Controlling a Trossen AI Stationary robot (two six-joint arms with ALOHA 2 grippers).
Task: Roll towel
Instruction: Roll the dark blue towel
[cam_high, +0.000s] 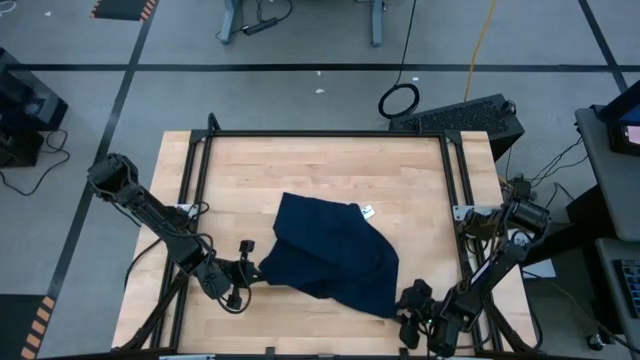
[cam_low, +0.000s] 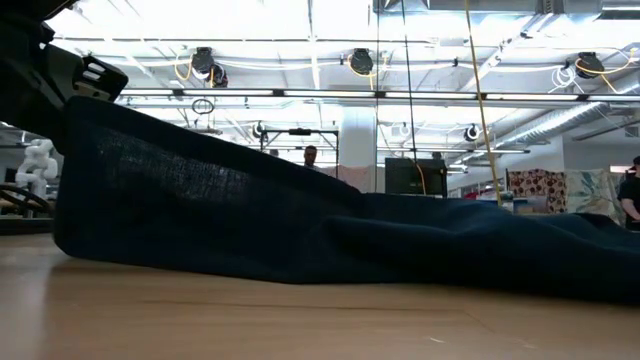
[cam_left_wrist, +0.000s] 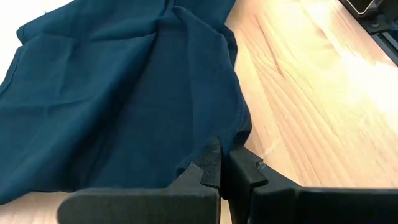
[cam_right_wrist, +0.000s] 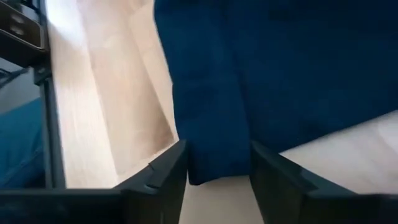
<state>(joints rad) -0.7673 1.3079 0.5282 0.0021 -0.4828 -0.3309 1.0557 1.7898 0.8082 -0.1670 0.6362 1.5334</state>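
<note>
Towel, dark navy and loosely rumpled, lies on the wooden counter a little toward the front and right of its middle, with a small white tag showing at its far edge. Seen from above, the cloth is an uneven, folded shape, wider at the front, where its right corner reaches toward the counter's front right. The left hand is raised above the counter at the towel's front left corner, and the left wrist view shows its two dark fingers pressed together on that corner, so it is clenched on the cloth. In the low view the same side of the towel is lifted off the wood, rising to a peak by the dark arm, while the rest slopes down and lies flat across the counter. The right hand is at the towel's front right corner; the right wrist view shows its fingers spread apart with a narrow tongue of the cloth lying between them, not squeezed, so that hand is released. A person stands in the room far behind the counter.
</note>
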